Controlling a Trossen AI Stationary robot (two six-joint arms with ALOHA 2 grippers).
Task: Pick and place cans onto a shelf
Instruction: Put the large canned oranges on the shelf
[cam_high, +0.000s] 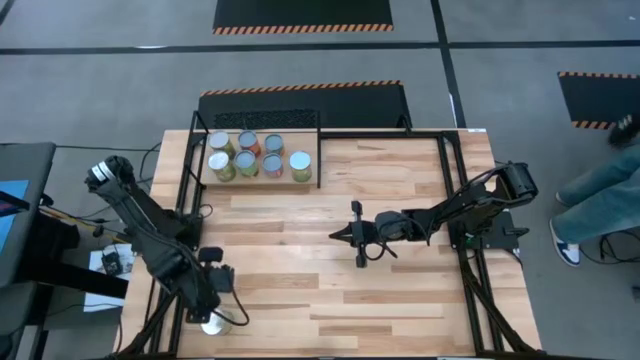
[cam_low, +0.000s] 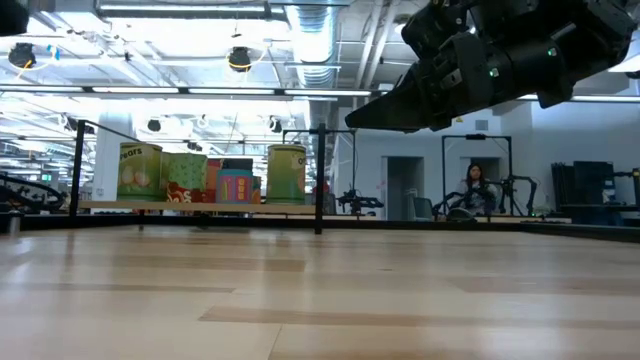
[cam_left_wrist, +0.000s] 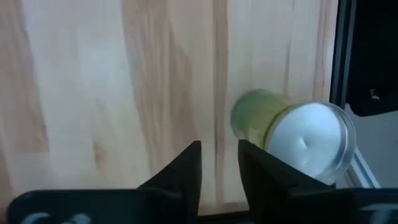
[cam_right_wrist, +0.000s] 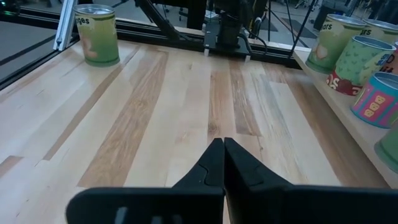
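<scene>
Cans (cam_high: 258, 156) are counted from the high view: seven are grouped on the shelf (cam_high: 300, 183) at the table's far left, and one yellow-green can (cam_high: 211, 323) stands alone at the near-left table edge. The left gripper (cam_high: 222, 281) is positioned directly over this lone can, its fingers (cam_left_wrist: 186, 171) slightly apart and clamped on nothing; in the left wrist view the can is seen just beside them, not between. The right gripper (cam_high: 346, 234) is held mid-table, fingers together and empty. In the low view at least five shelf cans are distinguishable.
</scene>
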